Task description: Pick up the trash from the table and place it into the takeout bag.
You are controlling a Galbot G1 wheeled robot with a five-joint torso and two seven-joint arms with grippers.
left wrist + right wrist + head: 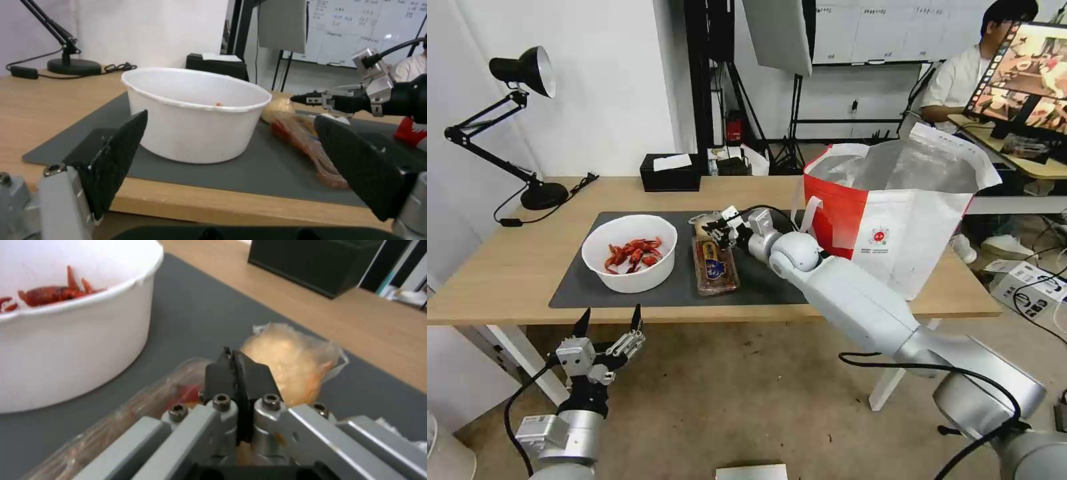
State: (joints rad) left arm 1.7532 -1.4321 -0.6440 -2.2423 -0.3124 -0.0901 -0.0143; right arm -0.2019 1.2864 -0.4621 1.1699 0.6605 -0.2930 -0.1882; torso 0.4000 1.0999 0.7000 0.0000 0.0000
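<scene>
White bowl (630, 253), red shells (632, 254), dark grey mat (577, 283), red-and-white bag (894, 227).

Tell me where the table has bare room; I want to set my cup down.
Free: the wood between the lamp and the mat. Crowded: mid-mat, where bowl, tray, wrapped ball and the shut right end effector cluster.
</scene>
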